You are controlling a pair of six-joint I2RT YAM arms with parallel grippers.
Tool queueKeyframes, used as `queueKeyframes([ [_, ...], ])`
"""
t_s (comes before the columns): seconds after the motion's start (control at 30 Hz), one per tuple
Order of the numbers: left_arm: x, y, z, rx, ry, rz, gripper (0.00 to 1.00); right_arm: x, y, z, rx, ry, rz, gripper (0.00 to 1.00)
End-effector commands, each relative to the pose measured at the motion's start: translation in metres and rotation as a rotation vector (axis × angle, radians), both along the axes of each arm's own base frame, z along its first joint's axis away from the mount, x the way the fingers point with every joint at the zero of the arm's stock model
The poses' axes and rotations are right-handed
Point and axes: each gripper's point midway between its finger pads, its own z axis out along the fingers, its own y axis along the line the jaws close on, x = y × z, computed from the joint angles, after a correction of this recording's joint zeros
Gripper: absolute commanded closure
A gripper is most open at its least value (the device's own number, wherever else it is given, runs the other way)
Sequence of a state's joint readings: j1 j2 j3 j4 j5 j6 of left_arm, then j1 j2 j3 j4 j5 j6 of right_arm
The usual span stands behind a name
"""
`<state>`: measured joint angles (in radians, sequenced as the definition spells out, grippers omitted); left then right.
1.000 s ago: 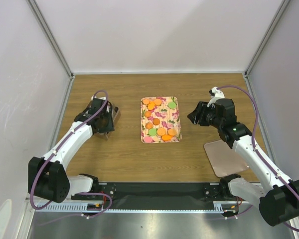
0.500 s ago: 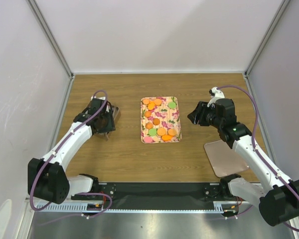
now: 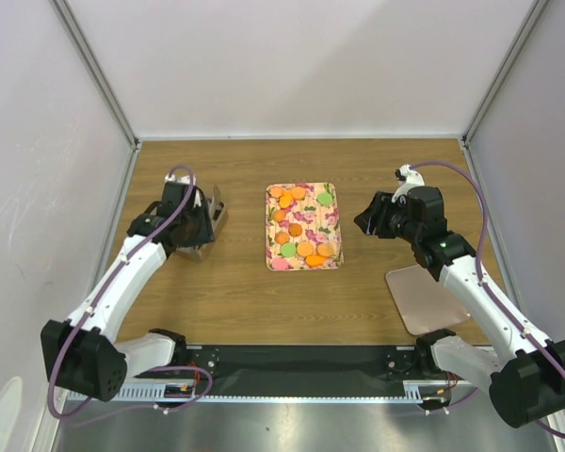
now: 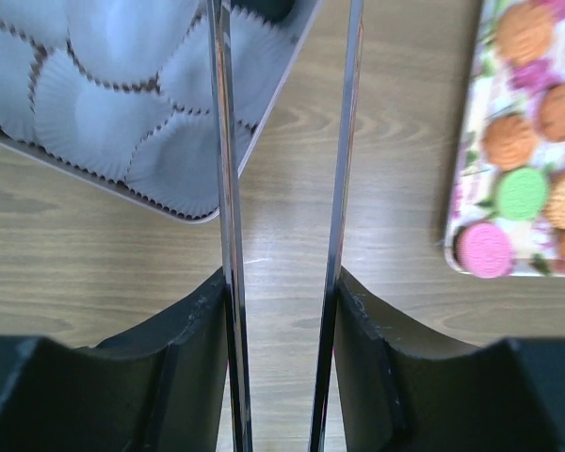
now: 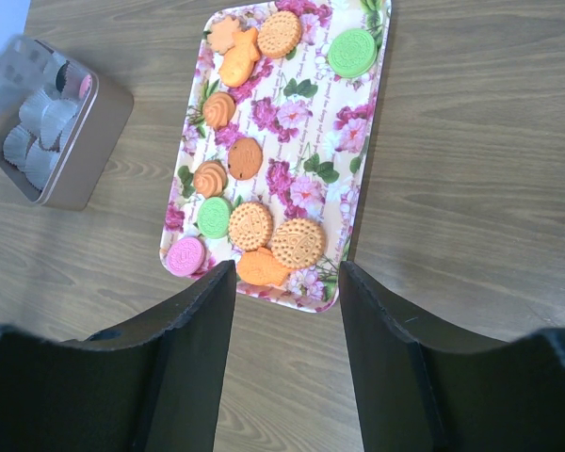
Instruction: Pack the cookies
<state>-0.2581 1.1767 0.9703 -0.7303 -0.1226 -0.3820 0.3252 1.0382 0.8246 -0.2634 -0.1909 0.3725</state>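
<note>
Nearest you, what looks like a lid (image 3: 428, 297) lies on the bench (image 3: 235, 301) by the right arm's base. Your right gripper (image 5: 287, 273) hangs released and empty beside the floral tray (image 5: 358, 132), where the cookies (image 5: 251, 225) lie unpacked. Your left gripper (image 4: 284, 56), blades parted on nothing, hovers at the tin (image 5: 94, 122) of paper cups (image 4: 104, 113). Packing looks barely begun.

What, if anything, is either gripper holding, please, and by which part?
The right gripper holds nothing. The left gripper has two thin metal blades along its fingers, only bare table between them; whether they are a held tool cannot be told.
</note>
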Motion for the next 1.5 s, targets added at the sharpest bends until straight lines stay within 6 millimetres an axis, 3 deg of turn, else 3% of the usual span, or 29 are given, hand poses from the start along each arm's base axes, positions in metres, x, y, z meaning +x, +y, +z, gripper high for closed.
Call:
queueKeyframes([
  [0.0, 0.009, -0.013, 0.056, -0.026, -0.149, -0.046, 0.53, 0.006, 0.002, 0.011, 0.009, -0.043, 0.0, 0.47],
  [0.13, 0.007, -0.043, 0.07, -0.014, -0.167, -0.103, 0.52, 0.006, 0.002, 0.01, 0.006, -0.041, -0.004, 0.47],
  [0.2, 0.002, -0.07, 0.075, -0.023, -0.172, -0.168, 0.52, 0.007, 0.001, 0.01, 0.003, -0.042, -0.007, 0.47],
  [0.33, -0.007, -0.118, 0.055, 0.015, -0.12, -0.274, 0.52, 0.007, 0.0, 0.011, 0.002, -0.047, -0.01, 0.47],
  [0.47, -0.006, -0.143, 0.033, 0.047, -0.077, -0.324, 0.52, 0.006, 0.0, 0.01, 0.001, -0.043, -0.009, 0.47],
  [0.8, 0.019, -0.16, -0.007, 0.139, -0.001, -0.337, 0.5, 0.005, 0.0, 0.013, 0.001, -0.052, -0.007, 0.46],
  [0.93, 0.025, -0.163, -0.013, 0.134, 0.008, -0.338, 0.5, 0.004, -0.001, 0.014, 0.002, -0.054, -0.011, 0.46],
  [1.47, 0.024, -0.158, -0.037, 0.128, 0.06, -0.352, 0.5, 0.005, -0.002, 0.015, -0.001, -0.059, -0.017, 0.47],
])
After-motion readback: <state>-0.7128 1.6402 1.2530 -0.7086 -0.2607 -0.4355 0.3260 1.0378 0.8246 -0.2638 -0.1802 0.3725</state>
